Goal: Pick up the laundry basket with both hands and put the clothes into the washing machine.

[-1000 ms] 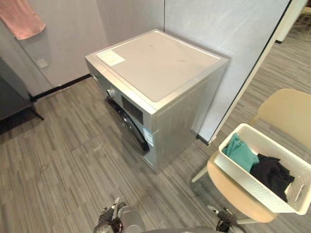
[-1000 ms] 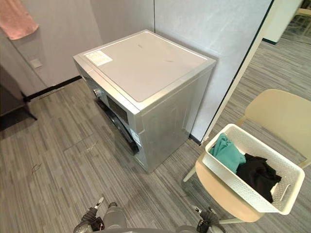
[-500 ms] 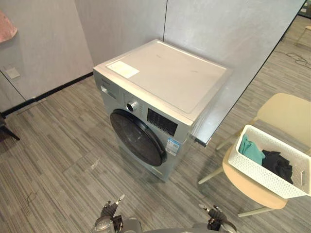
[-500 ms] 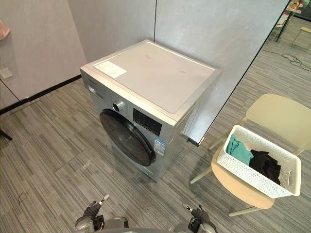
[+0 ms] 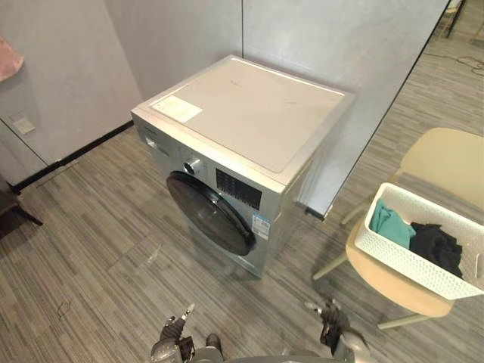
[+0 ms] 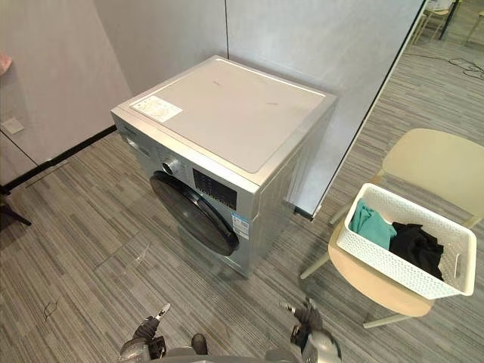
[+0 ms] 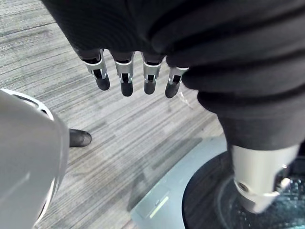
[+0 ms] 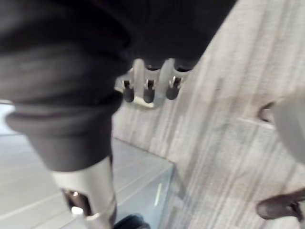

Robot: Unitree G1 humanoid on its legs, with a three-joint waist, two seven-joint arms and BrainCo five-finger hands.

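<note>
A white perforated laundry basket (image 5: 423, 261) rests on a cream chair (image 5: 446, 162) at the right. It holds a teal garment (image 5: 389, 224) and a black garment (image 5: 437, 248). The silver washing machine (image 6: 227, 121) stands in the middle against the wall, its dark round door (image 5: 212, 215) closed. My left hand (image 5: 172, 333) and right hand (image 5: 331, 324) hang low at the near edge, far from the basket and holding nothing. Over the floor, the left hand's fingers (image 7: 126, 81) point down at a slant. The right hand's fingers (image 8: 147, 90) hang loose as well.
Grey wall panels stand behind the washer, with a black-edged partition (image 5: 378, 128) between it and the chair. A pink cloth (image 5: 7, 60) hangs at the upper left. Striped grey floor (image 5: 98, 249) stretches in front of the washer.
The camera has moved: the washer's front and door have come into view and the basket has slid right in the picture. My right hand shows a little higher. The basket stays on the chair.
</note>
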